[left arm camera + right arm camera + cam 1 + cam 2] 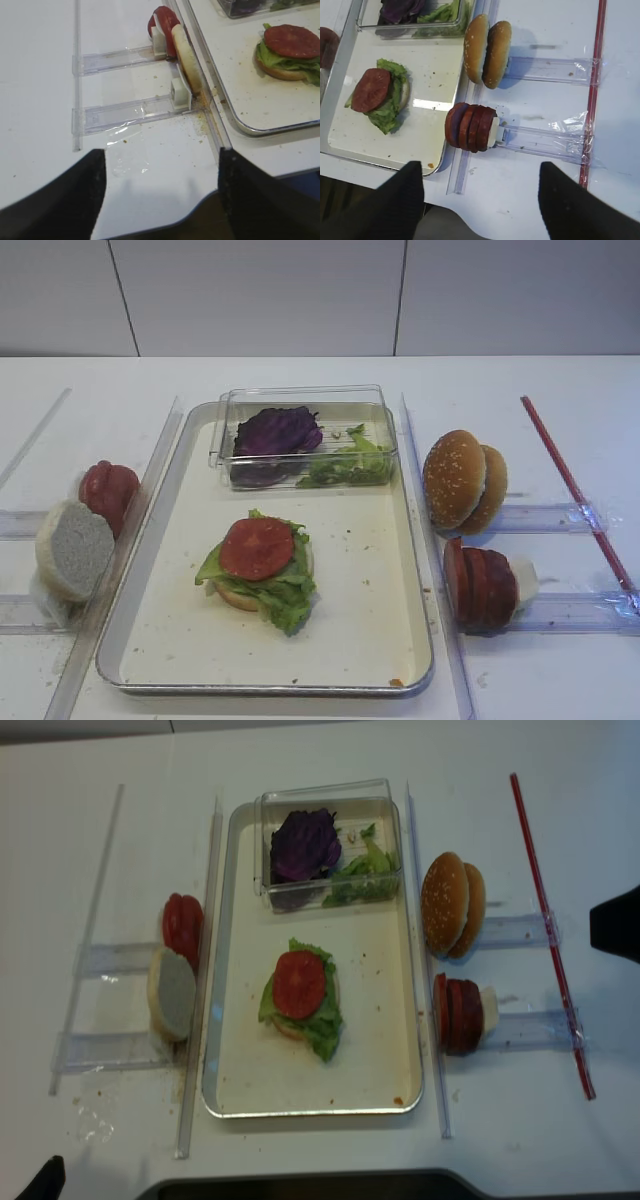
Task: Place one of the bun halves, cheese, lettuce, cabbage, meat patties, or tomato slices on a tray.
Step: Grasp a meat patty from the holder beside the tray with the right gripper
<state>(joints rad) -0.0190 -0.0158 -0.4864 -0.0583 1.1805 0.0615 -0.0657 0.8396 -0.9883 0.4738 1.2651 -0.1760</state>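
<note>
A: Where do things lie for you right now?

B: On the tray [180,570], centre of the frame, sits a bun half under lettuce [283,592] with a tomato slice [257,547] on top. The meat patties [481,586] stand on edge in a clear holder at the right, just beside the tray's rim. Two bun halves [464,480] stand above them. The cabbage [276,430] is in the clear box [300,396] at the tray's top.

A: And the fingers?

B: Your right fingers [575,205] stand apart at the bottom of the right wrist view, holding nothing, well short of the patties. Your left fingers [65,200] are mostly open, holding nothing.

A: What could go wrong?

B: I judge the patties are packed tight, so you may pinch two or tip the row. The holder is light and may slide. And a patty dropped off-centre could push the tomato off the loose lettuce.
</note>
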